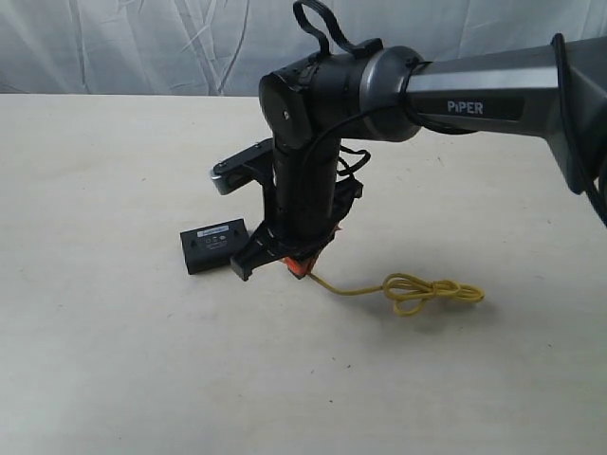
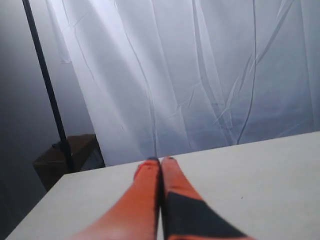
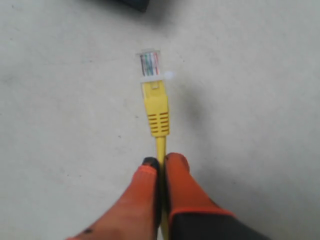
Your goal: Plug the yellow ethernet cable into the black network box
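Observation:
The black network box (image 1: 216, 245) lies flat on the table, pale label up; one corner of the black network box (image 3: 131, 4) shows in the right wrist view. My right gripper (image 1: 300, 264) has reached across to just right of it and is shut on the yellow ethernet cable (image 3: 160, 146), right behind the yellow boot. The clear plug (image 3: 149, 64) sticks out past the fingertips, pointing toward the box and a short way from it. The rest of the yellow ethernet cable (image 1: 432, 289) trails right in a loose knot. My left gripper (image 2: 160, 160) is shut on nothing, away from both.
The pale table (image 1: 114, 360) runs to a white curtain (image 2: 200, 75) at the back. Beyond the table edge in the left wrist view stand a black pole (image 2: 47, 85) and a brown box (image 2: 70, 157). The right arm (image 1: 474, 95) spans the upper right.

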Robot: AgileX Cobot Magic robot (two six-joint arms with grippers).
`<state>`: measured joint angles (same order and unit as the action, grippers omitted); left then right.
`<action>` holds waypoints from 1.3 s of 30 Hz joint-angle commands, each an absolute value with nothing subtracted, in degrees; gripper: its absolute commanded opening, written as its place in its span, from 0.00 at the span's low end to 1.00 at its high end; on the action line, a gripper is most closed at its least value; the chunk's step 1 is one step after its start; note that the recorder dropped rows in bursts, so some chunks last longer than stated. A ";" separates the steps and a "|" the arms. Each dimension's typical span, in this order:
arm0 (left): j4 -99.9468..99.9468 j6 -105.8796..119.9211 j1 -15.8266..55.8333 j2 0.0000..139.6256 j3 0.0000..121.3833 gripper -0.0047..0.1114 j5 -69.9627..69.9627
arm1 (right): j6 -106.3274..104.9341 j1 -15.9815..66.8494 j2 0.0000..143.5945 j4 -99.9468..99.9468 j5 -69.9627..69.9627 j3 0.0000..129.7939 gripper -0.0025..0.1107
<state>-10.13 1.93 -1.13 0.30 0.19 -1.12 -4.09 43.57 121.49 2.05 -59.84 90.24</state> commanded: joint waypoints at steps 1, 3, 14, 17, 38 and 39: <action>-10.56 1.63 -1.04 0.00 0.00 0.04 -2.97 | -4.55 43.43 120.84 1.99 -58.52 90.03 0.02; -10.56 1.63 -1.04 0.00 0.00 0.04 -2.97 | -4.55 43.43 120.84 2.15 -58.28 90.03 0.02; 4.01 -1.51 -1.04 0.00 0.00 0.04 -8.59 | -4.84 43.43 120.84 3.28 -58.88 90.03 0.02; 8.60 -1.51 -1.04 0.00 0.00 0.04 -11.78 | -6.13 43.43 120.84 5.80 -58.58 90.03 0.02; 55.90 65.29 -1.04 97.94 58.95 0.04 33.01 | -6.13 47.50 120.22 7.81 -47.91 82.38 0.02; 57.87 67.81 -1.04 100.48 61.33 0.04 33.88 | -6.13 47.65 120.22 7.93 -47.76 82.38 0.02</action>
